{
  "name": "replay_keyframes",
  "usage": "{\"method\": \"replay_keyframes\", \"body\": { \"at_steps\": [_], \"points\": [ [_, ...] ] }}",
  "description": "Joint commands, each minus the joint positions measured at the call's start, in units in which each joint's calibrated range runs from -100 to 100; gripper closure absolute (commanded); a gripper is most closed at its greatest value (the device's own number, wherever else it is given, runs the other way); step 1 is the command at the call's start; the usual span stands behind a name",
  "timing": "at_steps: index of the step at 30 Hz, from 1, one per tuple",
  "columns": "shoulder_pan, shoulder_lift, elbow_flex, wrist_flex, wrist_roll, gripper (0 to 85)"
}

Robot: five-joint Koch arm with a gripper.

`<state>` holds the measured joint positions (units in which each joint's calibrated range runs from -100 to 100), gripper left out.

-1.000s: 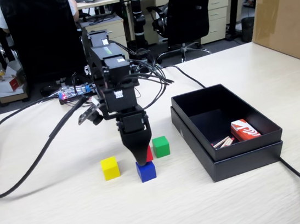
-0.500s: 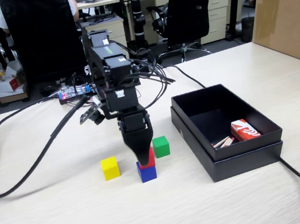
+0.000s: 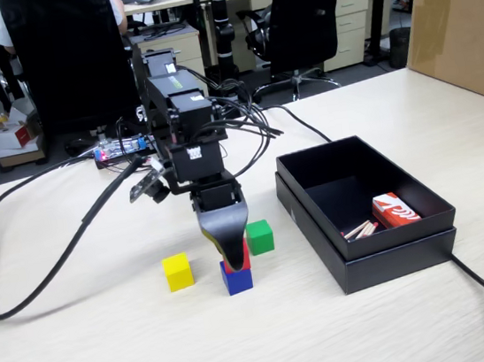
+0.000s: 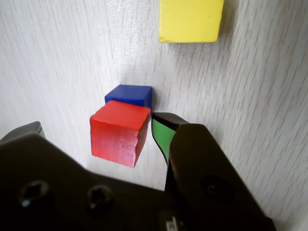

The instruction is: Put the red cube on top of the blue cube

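Note:
The red cube point(image 4: 118, 134) sits on top of the blue cube point(image 4: 130, 95), shifted a little off its centre. In the fixed view the red cube point(image 3: 246, 255) is mostly hidden behind my finger, and the blue cube point(image 3: 237, 280) shows below it on the table. My gripper point(image 4: 96, 127) is open and straddles the red cube. The green-padded right fingertip point(image 4: 163, 137) is close beside the cube's right face, and the left fingertip point(image 4: 30, 130) stands well apart from it. In the fixed view the gripper point(image 3: 230, 248) points straight down over the stack.
A green cube point(image 3: 259, 237) lies just right of the stack and a yellow cube point(image 3: 177, 271) to its left; the yellow cube also shows in the wrist view point(image 4: 191, 20). An open black box point(image 3: 387, 262) holding a red-and-white packet point(image 3: 395, 210) stands at the right. Cables point(image 3: 47, 260) run across the table.

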<state>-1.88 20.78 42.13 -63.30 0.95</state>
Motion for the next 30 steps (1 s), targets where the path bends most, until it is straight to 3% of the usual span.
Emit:
{"method": "replay_keyframes", "body": {
  "at_steps": [1, 9, 15, 23, 30],
  "points": [
    [0.15, -10.16, 1.03, 2.43, 0.1, 39.9],
    [-0.05, -33.8, -12.84, 2.43, 0.2, 38.0],
    [-1.56, -68.22, -37.41, 2.78, 0.2, 36.8],
    [-2.69, -104.14, -77.67, 19.19, 0.2, 37.4],
    [-2.1, -117.22, -102.33, 32.07, -1.32, 37.5]
  ]
}}
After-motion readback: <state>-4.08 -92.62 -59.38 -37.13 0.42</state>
